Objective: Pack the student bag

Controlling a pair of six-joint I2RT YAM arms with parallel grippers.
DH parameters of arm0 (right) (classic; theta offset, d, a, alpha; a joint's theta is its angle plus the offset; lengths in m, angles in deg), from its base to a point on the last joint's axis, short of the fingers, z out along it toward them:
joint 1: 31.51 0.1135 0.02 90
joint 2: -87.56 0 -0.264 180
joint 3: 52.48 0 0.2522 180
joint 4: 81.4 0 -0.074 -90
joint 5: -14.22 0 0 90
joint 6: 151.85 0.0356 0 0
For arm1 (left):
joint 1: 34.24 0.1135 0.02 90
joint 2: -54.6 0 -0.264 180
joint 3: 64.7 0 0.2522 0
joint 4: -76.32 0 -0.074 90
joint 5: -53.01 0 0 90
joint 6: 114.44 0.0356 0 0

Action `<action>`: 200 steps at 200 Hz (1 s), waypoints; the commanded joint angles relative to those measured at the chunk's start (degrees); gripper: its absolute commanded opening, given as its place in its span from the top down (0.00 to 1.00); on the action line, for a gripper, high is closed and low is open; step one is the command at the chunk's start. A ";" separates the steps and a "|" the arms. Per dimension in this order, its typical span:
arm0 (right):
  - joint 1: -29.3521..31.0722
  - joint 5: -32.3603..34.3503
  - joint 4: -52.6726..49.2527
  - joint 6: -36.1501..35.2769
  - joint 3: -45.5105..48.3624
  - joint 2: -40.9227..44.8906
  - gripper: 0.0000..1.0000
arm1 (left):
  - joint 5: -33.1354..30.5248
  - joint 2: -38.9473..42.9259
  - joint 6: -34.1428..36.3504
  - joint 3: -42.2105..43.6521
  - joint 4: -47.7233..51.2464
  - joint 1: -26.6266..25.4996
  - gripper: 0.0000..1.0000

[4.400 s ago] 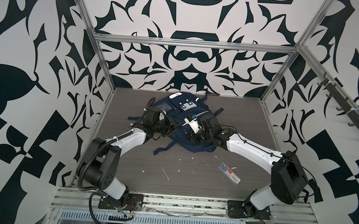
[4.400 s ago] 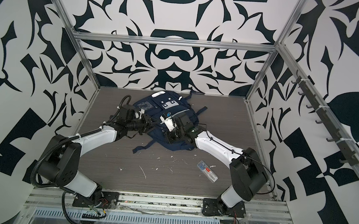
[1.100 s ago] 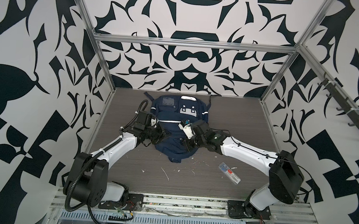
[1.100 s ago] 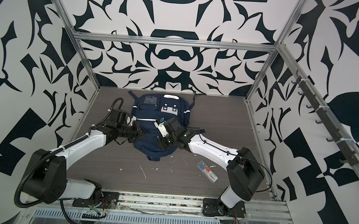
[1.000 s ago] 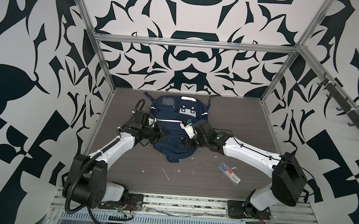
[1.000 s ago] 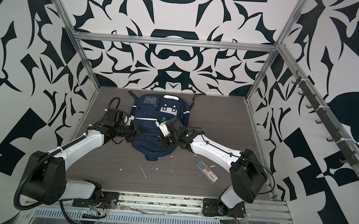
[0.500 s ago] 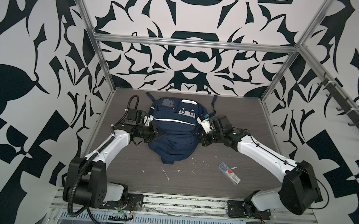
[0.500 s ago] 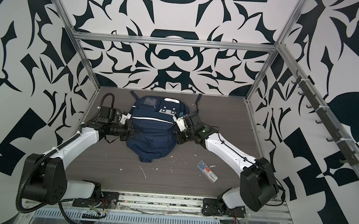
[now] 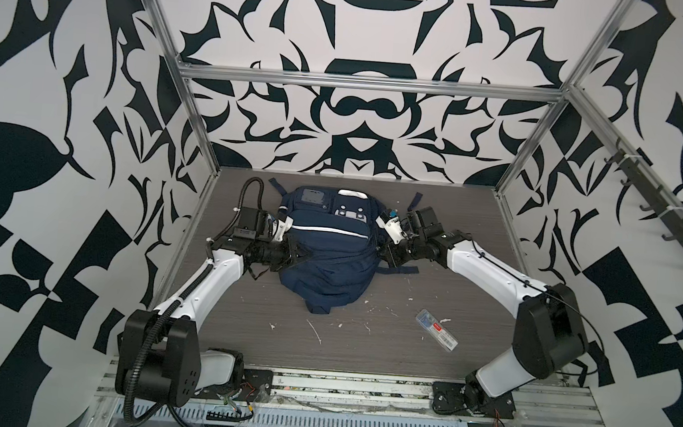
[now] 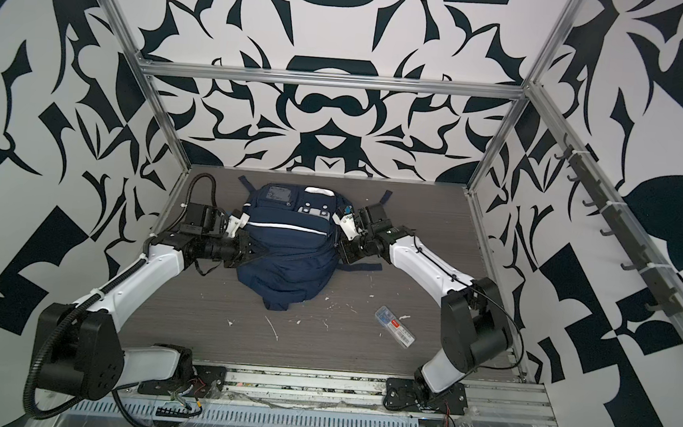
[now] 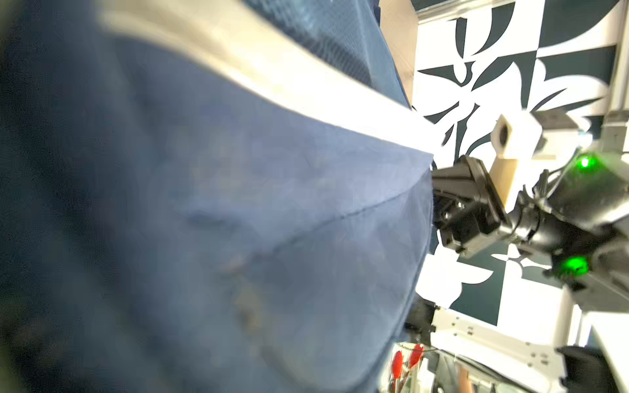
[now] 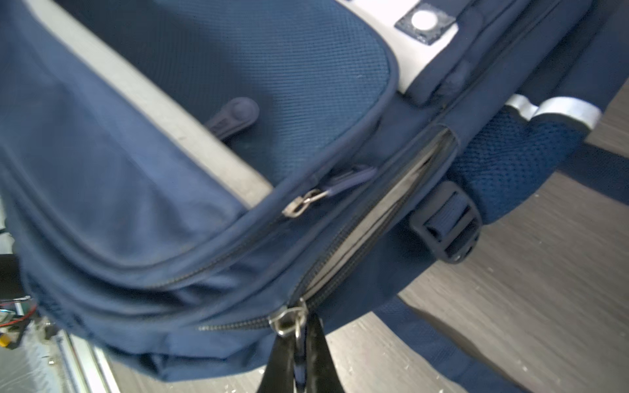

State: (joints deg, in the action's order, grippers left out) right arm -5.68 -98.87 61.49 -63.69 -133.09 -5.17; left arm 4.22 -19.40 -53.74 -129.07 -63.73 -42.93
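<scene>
Currently held:

Bag [image 9: 329,242]: navy, limp, front up, toward rear middle of counter [image 9: 240,319], between both arms.

Main zip [image 12: 384,217]: partly parted, grey lining showing in gap; slider [image 12: 287,320] at one end of gap.

Right tool [image 12: 299,343]: closed on slider's pull at bag's right flank. Risks: pull slipping from narrow tips under an off-line tug; teeth biting lining or slack cloth and jamming slider; buckle [image 12: 446,224] and strap just beside zip, liable to snag.

Left tool [image 9: 305,255]: closed, apparently pinching cloth on bag's left flank as anchor; contact blurred in wrist view, so grip judged, not certain. Risks: thin pinch giving way, whole bag sliding toward right arm instead of zip running; seam overstretched by opposed pulls.

Case [image 9: 435,335]: small, clear, red-labelled, flat on counter, well apart from bag, toward right arm's base. Not yet packed. Risk: mouth sagging shut on release of either grip, leaving no opening for it.

Scraps [image 9: 316,331]: white bits on counter in front of bag; minor chance of scattering.
</scene>
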 commanded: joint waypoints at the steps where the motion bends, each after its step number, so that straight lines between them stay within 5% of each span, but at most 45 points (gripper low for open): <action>1: -9.56 26.28 -3.65 -2.78 -3.76 -1.24 1.00 | -3.48 1.40 12.94 -2.77 12.44 3.24 1.00; 108: -10.79 42.78 -12.55 -6.91 -14.56 -8.03 1.00 | 7.48 2.32 24.33 -4.06 15.77 -1.21 1.00; 200: -11.94 37.37 -8.07 -6.18 -8.78 -4.12 0.98 | 3.17 1.89 22.97 -4.75 17.66 -1.20 1.00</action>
State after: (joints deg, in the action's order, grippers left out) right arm -8.44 -82.21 46.73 -72.13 -145.55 -13.65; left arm 8.20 -19.44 -34.46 -132.43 -55.70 -45.88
